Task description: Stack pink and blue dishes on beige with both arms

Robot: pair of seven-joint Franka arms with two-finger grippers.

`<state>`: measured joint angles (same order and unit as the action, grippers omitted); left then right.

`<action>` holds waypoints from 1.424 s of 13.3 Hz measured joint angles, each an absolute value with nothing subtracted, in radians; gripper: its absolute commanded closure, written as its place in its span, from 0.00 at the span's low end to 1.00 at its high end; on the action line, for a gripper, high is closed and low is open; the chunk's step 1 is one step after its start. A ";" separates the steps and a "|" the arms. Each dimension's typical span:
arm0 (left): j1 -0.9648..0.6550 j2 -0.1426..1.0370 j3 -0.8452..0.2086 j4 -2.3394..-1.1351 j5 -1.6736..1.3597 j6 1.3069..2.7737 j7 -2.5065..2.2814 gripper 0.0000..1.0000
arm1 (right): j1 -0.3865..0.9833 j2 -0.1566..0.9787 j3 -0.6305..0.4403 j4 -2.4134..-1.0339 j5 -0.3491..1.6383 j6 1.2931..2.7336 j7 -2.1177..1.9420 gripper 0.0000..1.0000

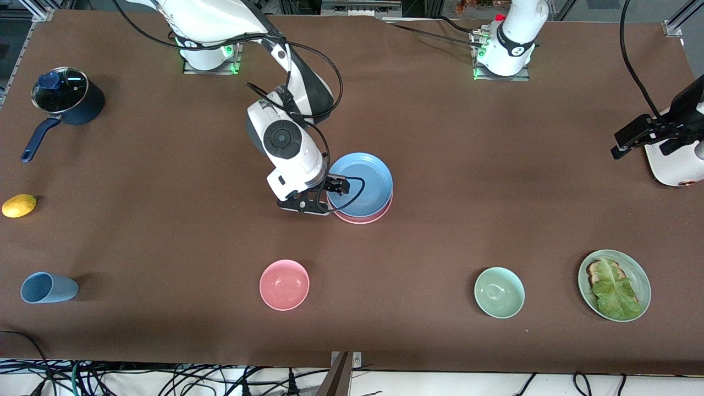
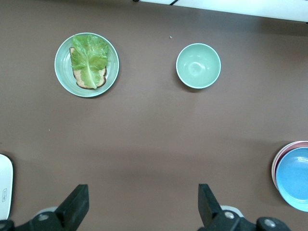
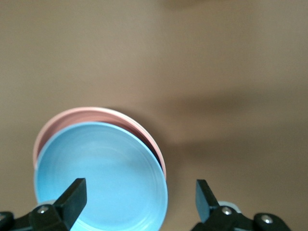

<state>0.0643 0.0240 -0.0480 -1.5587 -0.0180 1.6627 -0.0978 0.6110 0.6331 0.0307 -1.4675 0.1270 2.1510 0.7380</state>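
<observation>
The blue dish [image 1: 366, 181] lies on the pink dish [image 1: 363, 219] in the middle of the table, and only the pink rim shows beneath it. The beige plate is hidden. My right gripper [image 1: 324, 203] hangs open over the stack's edge toward the right arm's end. In the right wrist view the right gripper [image 3: 139, 197] has one finger over the blue dish [image 3: 101, 178] and the other over bare table, with the pink rim [image 3: 86, 115] around it. My left gripper [image 1: 627, 144] waits open above the left arm's end of the table, with nothing between the left gripper's [image 2: 143, 202] fingers.
A lidded dark pot [image 1: 66, 96], a lemon [image 1: 19, 205] and a light blue cup [image 1: 47, 287] sit toward the right arm's end. A pink bowl [image 1: 284, 284], a green bowl [image 1: 499, 292] and a pale green plate [image 1: 642, 275] with lettuce lie nearer the front camera.
</observation>
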 measured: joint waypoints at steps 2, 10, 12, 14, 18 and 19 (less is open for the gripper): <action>0.064 0.024 -0.048 -1.558 -0.018 1.663 -0.098 0.00 | 0.605 0.632 0.013 -1.413 0.105 2.110 0.699 0.00; 0.064 0.024 -0.048 -1.558 -0.018 1.663 -0.098 0.00 | 0.491 0.618 -0.011 -1.339 0.101 1.932 0.469 0.00; 0.064 0.026 -0.048 -1.558 -0.018 1.663 -0.098 0.00 | 0.481 0.591 -0.014 -1.333 0.101 1.870 0.462 0.00; 0.064 0.027 -0.048 -1.558 -0.018 1.663 -0.098 0.00 | 0.479 0.547 -0.024 -1.331 0.098 1.803 0.439 0.00; 0.064 0.029 -0.048 -1.557 -0.018 1.664 -0.098 0.00 | 0.472 0.461 -0.067 -1.340 0.097 1.723 0.323 0.00; 0.064 0.030 -0.048 -1.557 -0.018 1.664 -0.098 0.00 | 0.463 0.439 -0.070 -1.349 0.096 1.700 0.306 0.00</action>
